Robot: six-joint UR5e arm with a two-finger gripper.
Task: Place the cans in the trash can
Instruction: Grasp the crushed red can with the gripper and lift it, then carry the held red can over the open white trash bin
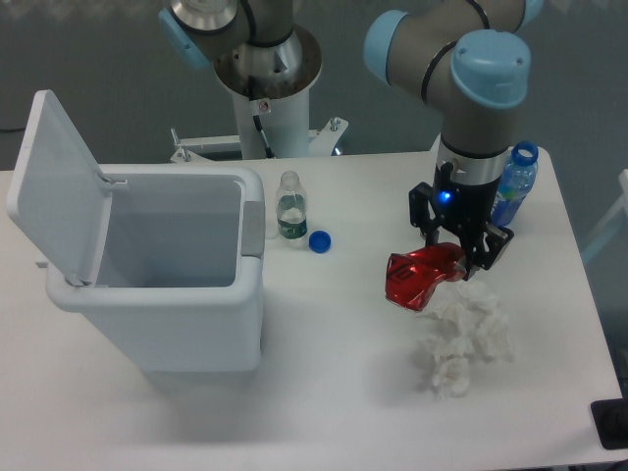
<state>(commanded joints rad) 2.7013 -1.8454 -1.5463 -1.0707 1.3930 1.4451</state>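
The gripper (457,257) has its jaws clamped on the right end of 1 crushed red can (419,277), long axis left-right, with the open trash can (157,324) far left.

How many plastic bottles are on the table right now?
2. One small clear bottle, uncapped, stands beside the trash can; its blue cap lies nearby. One blue-capped bottle is partly hidden behind the gripper.
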